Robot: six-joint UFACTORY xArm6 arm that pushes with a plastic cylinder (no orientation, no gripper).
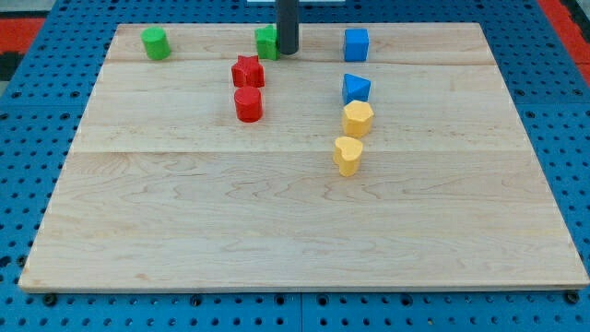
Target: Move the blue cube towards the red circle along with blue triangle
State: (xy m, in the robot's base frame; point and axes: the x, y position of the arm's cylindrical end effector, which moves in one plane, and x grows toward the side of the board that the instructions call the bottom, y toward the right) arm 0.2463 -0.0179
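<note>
The blue cube (pixel 356 44) sits near the view's top, right of centre. The blue triangle (pixel 355 88) lies just below it. The red circle (pixel 248 105) stands left of centre, with a red star (pixel 247 71) just above it. My tip (pixel 288 51) is at the view's top, touching the right side of a green block (pixel 266 41), well left of the blue cube and above right of the red star.
A green cylinder (pixel 155 43) stands at the top left. A yellow hexagon (pixel 358 119) sits right below the blue triangle and a yellow heart (pixel 348 156) below that. The wooden board (pixel 295 231) lies on a blue pegboard.
</note>
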